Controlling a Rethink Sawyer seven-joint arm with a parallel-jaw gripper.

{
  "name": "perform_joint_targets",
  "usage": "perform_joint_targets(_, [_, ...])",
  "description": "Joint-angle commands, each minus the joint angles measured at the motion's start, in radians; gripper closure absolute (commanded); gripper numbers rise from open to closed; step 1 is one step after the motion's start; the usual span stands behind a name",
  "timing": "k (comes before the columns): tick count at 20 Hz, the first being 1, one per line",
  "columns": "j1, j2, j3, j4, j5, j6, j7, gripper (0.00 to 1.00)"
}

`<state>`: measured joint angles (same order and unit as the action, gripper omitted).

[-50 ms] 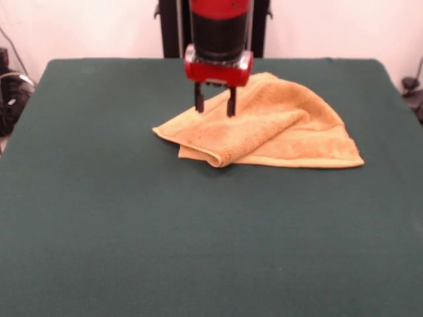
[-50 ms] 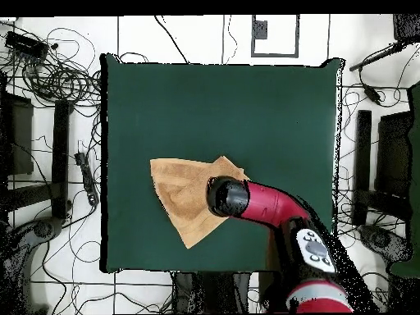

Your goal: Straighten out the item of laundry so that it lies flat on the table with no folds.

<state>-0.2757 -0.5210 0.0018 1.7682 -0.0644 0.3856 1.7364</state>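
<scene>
The item of laundry (image 1: 277, 129) is a yellow-orange terry towel lying folded over itself in the far half of the dark green table (image 1: 132, 218). A thick rolled fold runs slantwise from its front edge back and right into its middle. My gripper (image 1: 214, 102) hangs just above the towel's far left part, open, its two dark fingers (image 1: 199, 99) apart with nothing between them. Looking straight down, the towel (image 2: 184, 197) shows as a rough triangle, and the red arm covers its right corner and hides the gripper.
In the overhead view the table (image 2: 221, 107) is ringed by floor with tangled cables (image 2: 57, 78) and dark stands (image 2: 59, 156) on both sides. The arm's red body (image 2: 275, 205) reaches in from the lower right.
</scene>
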Motion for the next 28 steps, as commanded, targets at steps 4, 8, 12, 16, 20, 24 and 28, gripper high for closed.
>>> perform_joint_targets(4, [0.015,0.125,0.138,-0.149,-0.081,0.013,-0.013,0.0])
perform_joint_targets(8, [0.017,0.15,0.129,-0.167,-0.112,-0.011,-0.004,0.0])
perform_joint_targets(12, [0.022,0.161,0.117,-0.176,-0.129,-0.02,0.006,0.0])
perform_joint_targets(16, [0.014,0.174,0.115,-0.181,-0.139,-0.03,0.01,0.0])
perform_joint_targets(20, [0.003,0.17,0.121,-0.183,-0.143,-0.015,0.006,0.0])
perform_joint_targets(24, [0.0,0.172,0.123,-0.191,-0.146,-0.007,-0.003,0.0])
perform_joint_targets(28, [0.004,0.172,0.118,-0.195,-0.141,0.003,0.006,0.0])
